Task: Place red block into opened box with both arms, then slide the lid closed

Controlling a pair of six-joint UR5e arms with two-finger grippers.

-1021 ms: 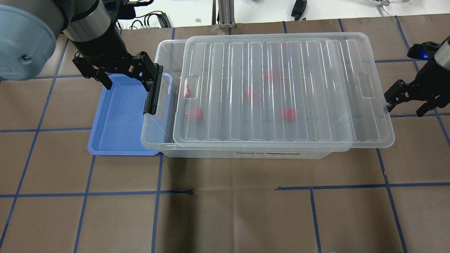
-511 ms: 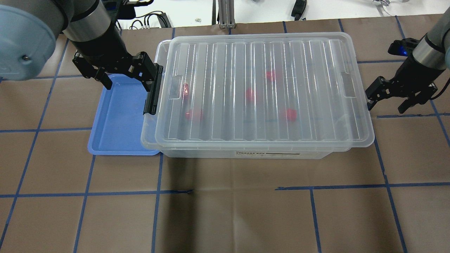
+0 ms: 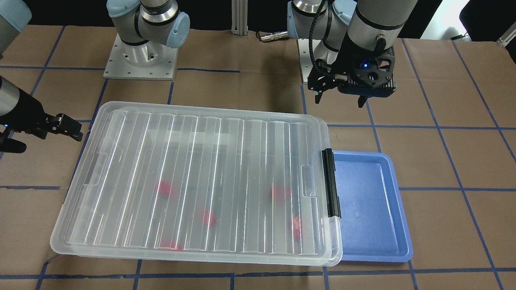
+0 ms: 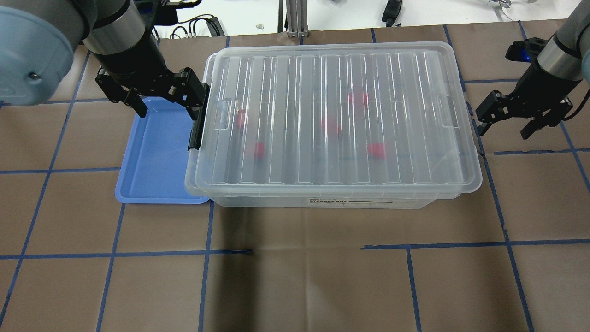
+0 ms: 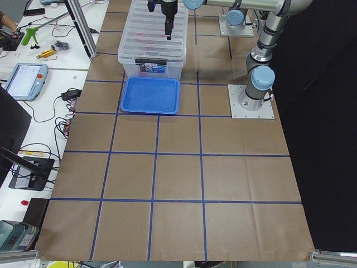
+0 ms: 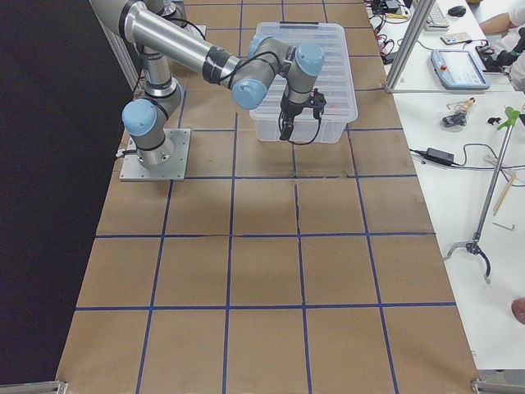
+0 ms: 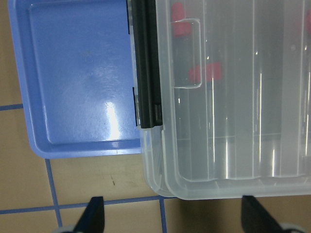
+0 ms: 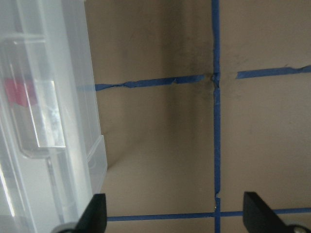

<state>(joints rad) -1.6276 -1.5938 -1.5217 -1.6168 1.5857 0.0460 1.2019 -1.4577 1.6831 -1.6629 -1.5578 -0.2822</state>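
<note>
Several red blocks [image 4: 377, 150] lie scattered inside the box [image 4: 322, 202], seen through the lid [image 4: 295, 138]. The lid covers the box, long axis left to right, ridges running near to far. Its right end slightly overhangs the rim. The black latch bar [image 4: 199, 121] stands at the left end, against the blue tray [image 4: 156, 157]. The left gripper [image 4: 168, 103] hangs with jaws spread over the tray's far edge. The right gripper [image 4: 503, 129], also spread, sits just beside the lid's right end. The table [image 4: 322, 276] stretches wide on the near side.
</note>
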